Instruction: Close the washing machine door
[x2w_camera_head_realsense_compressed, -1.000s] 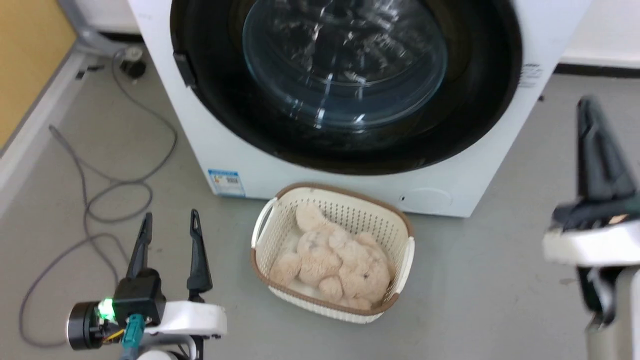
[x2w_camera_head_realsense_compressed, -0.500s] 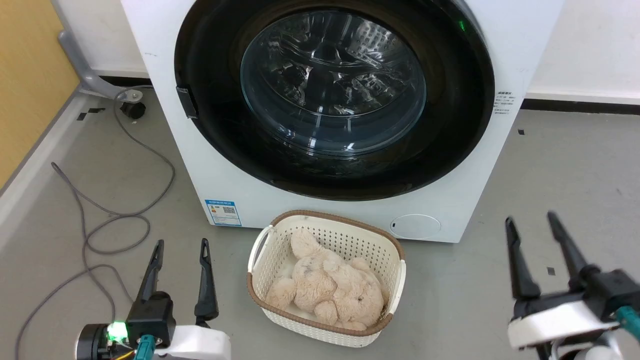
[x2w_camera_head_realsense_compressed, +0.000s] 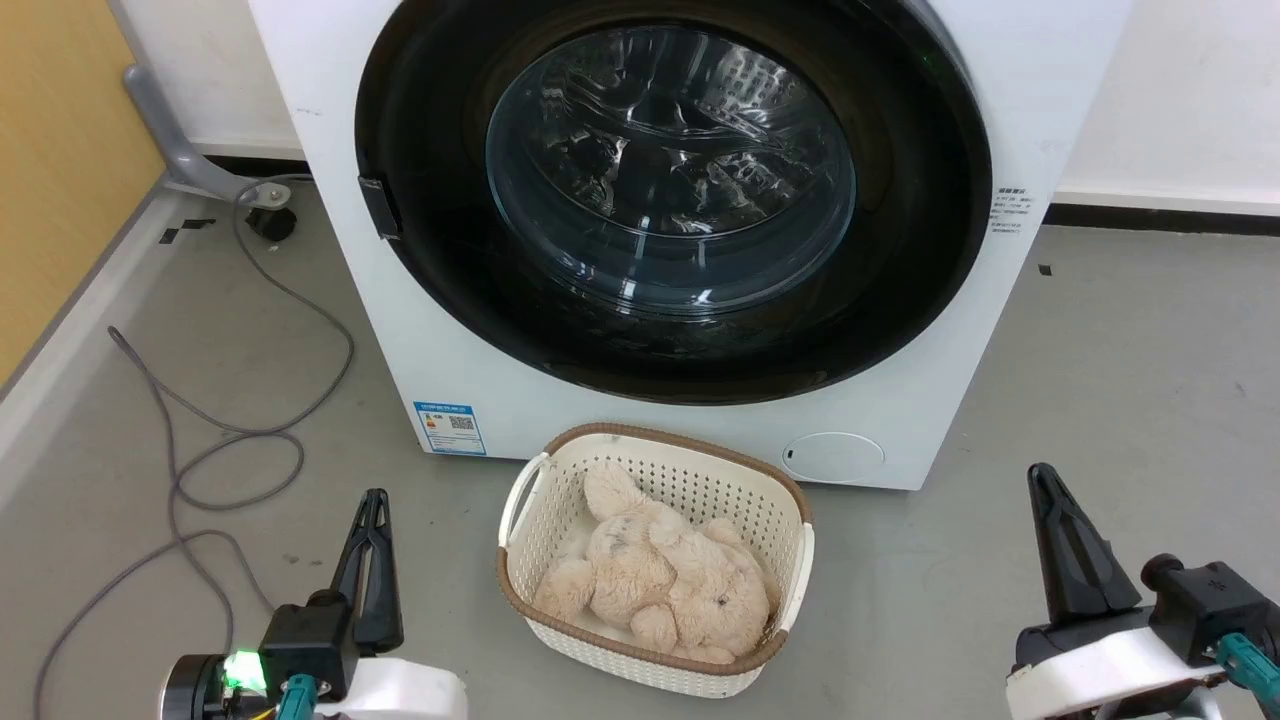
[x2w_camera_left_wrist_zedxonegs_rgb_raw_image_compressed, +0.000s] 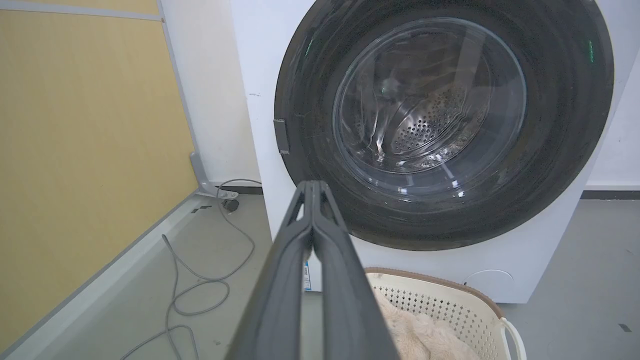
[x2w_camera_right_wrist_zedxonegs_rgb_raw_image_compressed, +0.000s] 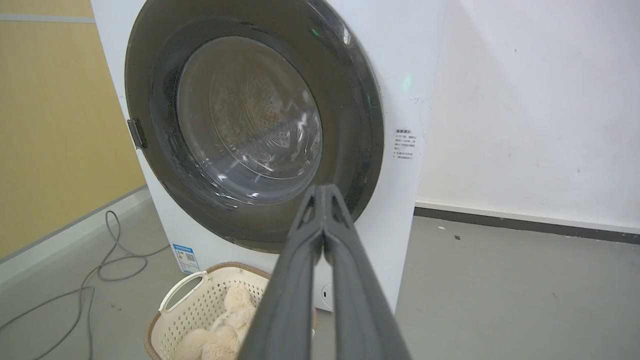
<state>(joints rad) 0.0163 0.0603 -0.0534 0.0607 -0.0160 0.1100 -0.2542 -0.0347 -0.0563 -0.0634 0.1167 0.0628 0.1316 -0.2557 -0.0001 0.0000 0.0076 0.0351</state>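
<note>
The washing machine door (x2w_camera_head_realsense_compressed: 920, 230) lies ahead of and above both grippers, its round face square to them. In all three views it sits flush against the white front of the washing machine (x2w_camera_head_realsense_compressed: 450, 330), with no gap visible at its rim. It is judged closed.

The left gripper (x2w_camera_head_realsense_compressed: 372, 497) hangs low, fingers pressed together, holding nothing. The right gripper (x2w_camera_head_realsense_compressed: 1042, 472) is in the same condition, fingers together and empty. Both are well apart from the door.

A small tab (x2w_camera_head_realsense_compressed: 378, 205) on the door's rim lies up and slightly to the right of the left gripper, which is the nearer arm. If a final seating press is required, that arm has the shorter reach. A basket (x2w_camera_head_realsense_compressed: 655, 438) holding a plush toy (x2w_camera_head_realsense_compressed: 660, 590) stands between the grippers, so any advance should pass beside it.
</note>
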